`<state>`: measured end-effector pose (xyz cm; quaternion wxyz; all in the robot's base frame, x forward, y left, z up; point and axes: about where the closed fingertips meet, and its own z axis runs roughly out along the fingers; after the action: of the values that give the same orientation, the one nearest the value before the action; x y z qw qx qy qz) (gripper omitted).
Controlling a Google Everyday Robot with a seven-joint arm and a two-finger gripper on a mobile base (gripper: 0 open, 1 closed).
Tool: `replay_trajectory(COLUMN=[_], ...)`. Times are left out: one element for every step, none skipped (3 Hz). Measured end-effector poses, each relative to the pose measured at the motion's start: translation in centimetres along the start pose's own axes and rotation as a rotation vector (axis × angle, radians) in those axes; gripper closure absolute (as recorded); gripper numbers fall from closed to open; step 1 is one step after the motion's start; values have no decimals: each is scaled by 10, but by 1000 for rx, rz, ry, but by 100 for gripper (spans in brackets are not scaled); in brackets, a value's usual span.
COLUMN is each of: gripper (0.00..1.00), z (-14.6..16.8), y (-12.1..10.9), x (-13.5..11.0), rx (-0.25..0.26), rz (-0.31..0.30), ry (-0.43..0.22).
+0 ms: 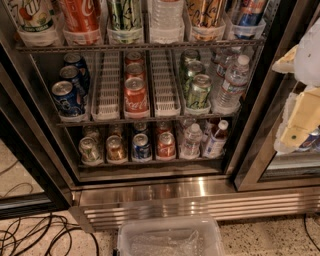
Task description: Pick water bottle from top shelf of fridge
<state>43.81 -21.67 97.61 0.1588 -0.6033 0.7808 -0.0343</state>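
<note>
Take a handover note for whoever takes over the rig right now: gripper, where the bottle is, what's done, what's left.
Gripper: at the right edge of the view, in front of the fridge's right door frame, well away from the bottle.
Water bottle: upright in a cup holder on the top shelf, between a green can and a gold can; its top is cut off by the frame.
Done: nothing picked yet.
Left: reach up and left to the bottle, grasp it, and lift it out.
</note>
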Motion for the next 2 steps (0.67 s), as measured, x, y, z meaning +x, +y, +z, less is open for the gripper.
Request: replay_trajectory(gripper=[0,0], z=[0,0], y=[0,3], x=[0,-7], rx=[0,17], rz=[0,14], ry=[0,-31])
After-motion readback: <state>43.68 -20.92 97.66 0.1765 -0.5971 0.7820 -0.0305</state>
